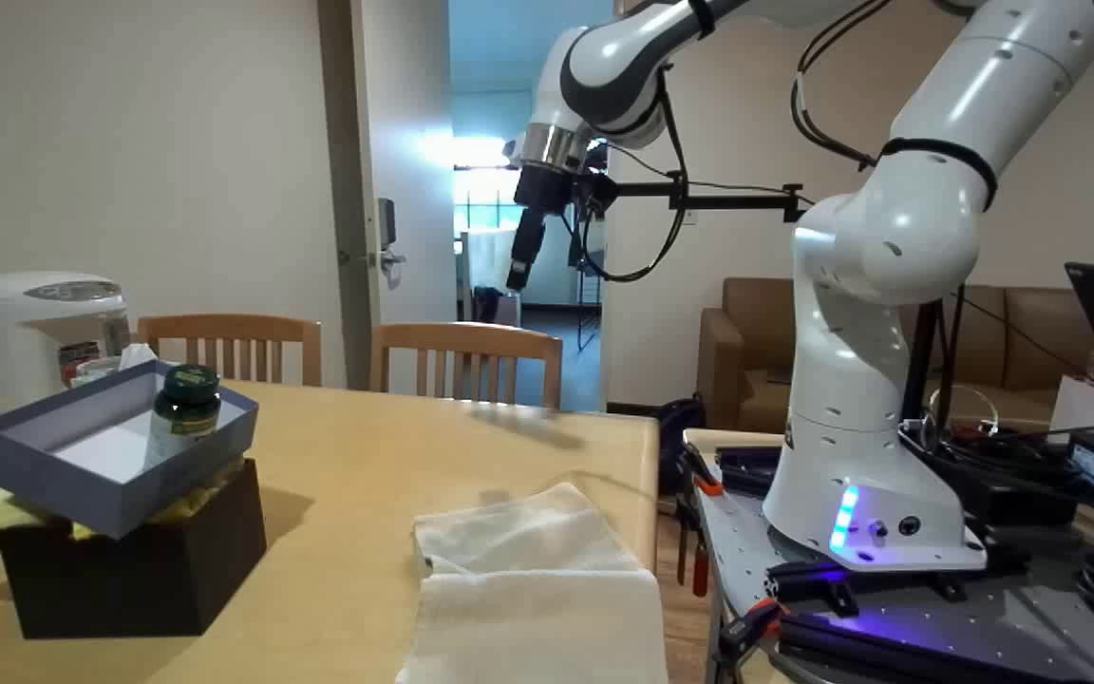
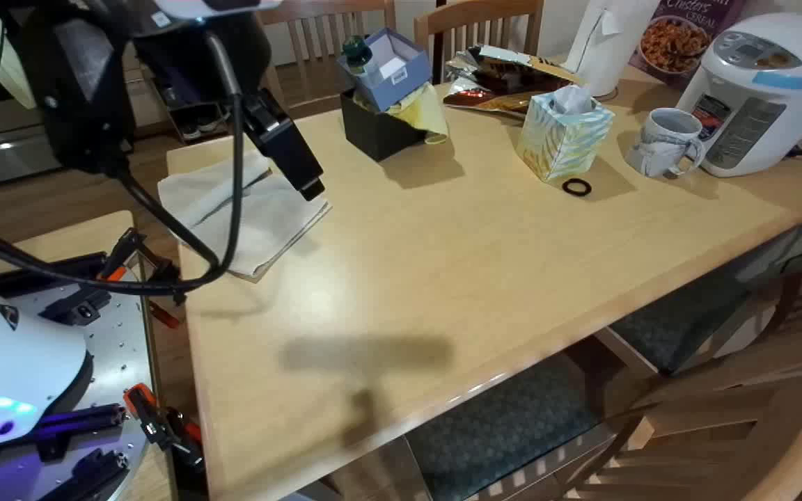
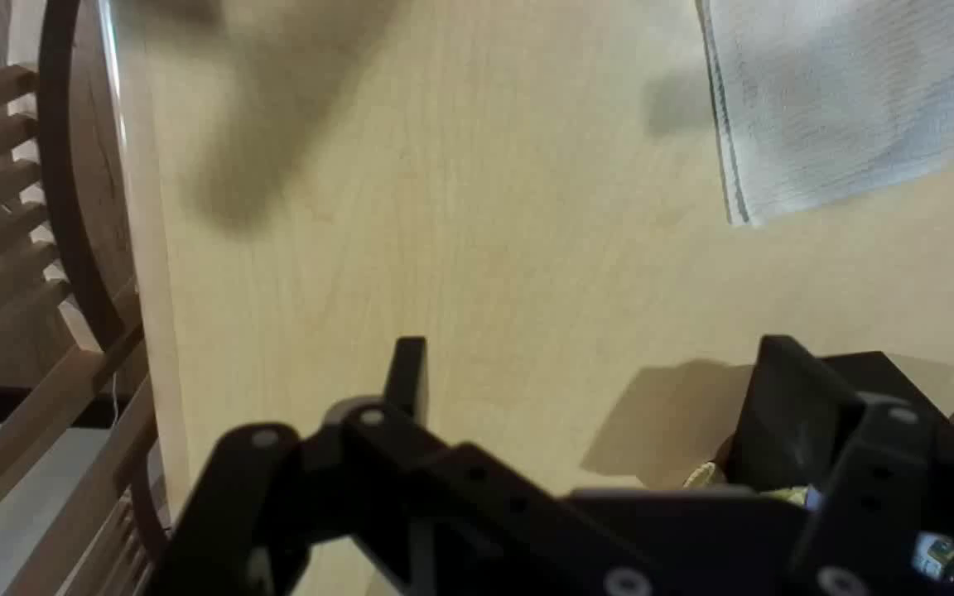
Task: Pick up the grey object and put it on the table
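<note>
The grey object is a shallow grey-blue open box with a pale inside. It lies tilted on top of the black box and yellow cloth, and also shows in an exterior view. A dark green bottle with a round cap stands in it. In the wrist view the grey object is mostly hidden behind the gripper; the bottle shows at the lower right. The table carries them. My gripper is open and empty, high above the table and apart from the grey object; it shows in both exterior views.
The black box and yellow cloth are under the grey object. A white cloth lies near the robot's end. A tissue box, mug, black ring, foil bag and water boiler stand farther along. Chairs surround the table.
</note>
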Controlling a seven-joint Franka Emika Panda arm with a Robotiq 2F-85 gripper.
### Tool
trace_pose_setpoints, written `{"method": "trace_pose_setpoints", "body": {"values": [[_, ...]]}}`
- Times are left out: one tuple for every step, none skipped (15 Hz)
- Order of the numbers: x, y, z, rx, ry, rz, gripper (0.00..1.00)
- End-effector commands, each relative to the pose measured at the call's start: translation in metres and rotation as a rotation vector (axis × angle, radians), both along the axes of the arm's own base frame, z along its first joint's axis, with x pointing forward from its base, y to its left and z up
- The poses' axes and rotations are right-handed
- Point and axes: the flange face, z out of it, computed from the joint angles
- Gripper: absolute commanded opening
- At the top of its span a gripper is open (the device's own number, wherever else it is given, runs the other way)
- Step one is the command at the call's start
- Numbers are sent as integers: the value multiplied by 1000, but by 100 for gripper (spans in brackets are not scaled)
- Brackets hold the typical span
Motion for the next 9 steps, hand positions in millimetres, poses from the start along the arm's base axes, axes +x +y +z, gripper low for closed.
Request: {"method": "trace_pose_setpoints", "body": {"values": [[0,0,0,0,1,0,100],[0,0,0,1,0,-1,100],[0,0,0,1,0,-1,100],[0,0,0,1,0,-1,100],[3,0,3,0,14,1,100],[3,0,5,27,59,16,100],[2,1,9,49,101,69,100],[-2,2,15,80,155,100,100],[-3,4,19,65,218,128,100]]}}
